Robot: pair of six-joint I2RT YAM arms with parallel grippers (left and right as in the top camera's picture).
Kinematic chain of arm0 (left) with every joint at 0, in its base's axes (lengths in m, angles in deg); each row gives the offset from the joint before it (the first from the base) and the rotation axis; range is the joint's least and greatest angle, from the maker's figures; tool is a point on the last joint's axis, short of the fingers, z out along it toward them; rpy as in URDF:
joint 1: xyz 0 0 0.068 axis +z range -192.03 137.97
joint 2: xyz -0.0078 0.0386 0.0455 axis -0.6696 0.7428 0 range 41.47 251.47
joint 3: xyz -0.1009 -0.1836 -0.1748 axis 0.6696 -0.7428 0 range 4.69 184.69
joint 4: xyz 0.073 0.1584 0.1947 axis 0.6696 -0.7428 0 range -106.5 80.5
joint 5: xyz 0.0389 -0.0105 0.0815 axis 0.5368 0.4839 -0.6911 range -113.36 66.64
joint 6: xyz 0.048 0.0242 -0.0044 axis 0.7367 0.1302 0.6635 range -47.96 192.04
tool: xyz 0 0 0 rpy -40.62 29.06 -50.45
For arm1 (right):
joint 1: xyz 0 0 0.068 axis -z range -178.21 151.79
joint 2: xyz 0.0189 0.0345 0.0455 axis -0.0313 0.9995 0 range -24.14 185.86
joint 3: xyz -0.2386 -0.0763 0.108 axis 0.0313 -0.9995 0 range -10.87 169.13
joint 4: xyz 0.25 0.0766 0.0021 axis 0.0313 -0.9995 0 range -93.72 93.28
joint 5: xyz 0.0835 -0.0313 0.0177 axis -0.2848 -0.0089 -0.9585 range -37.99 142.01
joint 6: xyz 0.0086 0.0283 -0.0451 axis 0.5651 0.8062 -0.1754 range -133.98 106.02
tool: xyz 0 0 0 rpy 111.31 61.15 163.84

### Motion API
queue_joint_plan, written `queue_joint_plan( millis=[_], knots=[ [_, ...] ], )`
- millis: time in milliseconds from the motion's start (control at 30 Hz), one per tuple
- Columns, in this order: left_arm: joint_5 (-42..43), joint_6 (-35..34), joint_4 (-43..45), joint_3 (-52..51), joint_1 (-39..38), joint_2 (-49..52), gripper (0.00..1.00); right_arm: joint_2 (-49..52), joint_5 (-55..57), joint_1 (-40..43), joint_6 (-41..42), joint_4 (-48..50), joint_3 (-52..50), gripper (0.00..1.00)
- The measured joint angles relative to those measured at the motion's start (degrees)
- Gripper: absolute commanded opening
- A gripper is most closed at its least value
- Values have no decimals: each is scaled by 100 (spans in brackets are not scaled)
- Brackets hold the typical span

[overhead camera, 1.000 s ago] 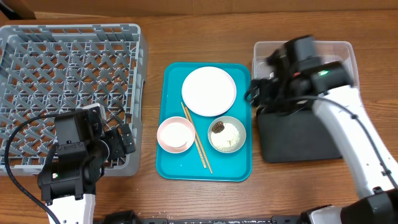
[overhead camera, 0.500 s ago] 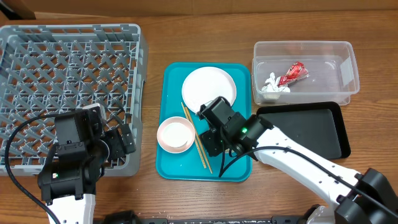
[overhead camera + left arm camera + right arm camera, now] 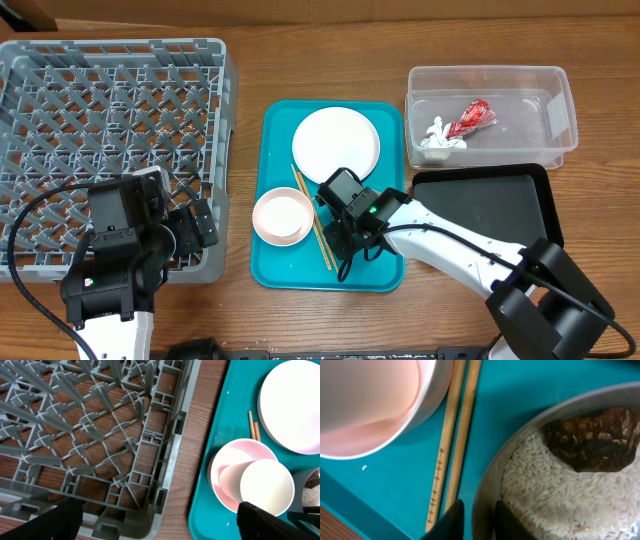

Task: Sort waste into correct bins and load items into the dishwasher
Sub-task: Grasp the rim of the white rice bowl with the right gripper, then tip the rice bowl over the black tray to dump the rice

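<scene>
My right gripper (image 3: pixel 479 510) stands over the turquoise tray (image 3: pixel 280 270), its jaws closed on the left rim of the grey bowl (image 3: pixel 520 430), one finger inside and one outside. The bowl holds white rice (image 3: pixel 555 500) and a brown lump (image 3: pixel 592 435). Wooden chopsticks (image 3: pixel 455 435) lie just left of it, beside the pink bowl (image 3: pixel 282 216) with a white cup (image 3: pixel 266 486) in it. The white plate (image 3: pixel 336 146) sits at the tray's back. In the overhead view my right arm hides the grey bowl. My left gripper (image 3: pixel 160 522) hangs open over the dish rack's (image 3: pixel 110 150) near right corner.
The clear tub (image 3: pixel 490 75) at the back right holds a red wrapper (image 3: pixel 470 117) and a white tissue (image 3: pixel 438 135). A black tray (image 3: pixel 500 210) lies in front of it, right of the turquoise tray. Cables trail from the left arm over the rack's front edge.
My right arm swung from the clear tub down to the turquoise tray, and its jaws closed around the grey bowl's rim. The left arm has not moved.
</scene>
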Motion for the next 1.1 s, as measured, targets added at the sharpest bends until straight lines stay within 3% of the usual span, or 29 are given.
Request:
queue_joint_plan(
  millis=[67, 533, 733, 1100],
  knots=[
    [0, 0, 0, 0, 0, 0, 100, -2, 33, 2, -9, 37, -2, 4],
    [0, 0, 0, 0, 0, 0, 100, -409, 81, 240, 553, -870, 612, 4],
    [0, 0, 2, 0, 0, 0, 100, -1279, -173, 1314, 1014, -1088, 675, 4],
    [0, 0, 9, 0, 0, 0, 100, -1469, -2588, 4332, 1108, -1366, 463, 4]
  ],
)
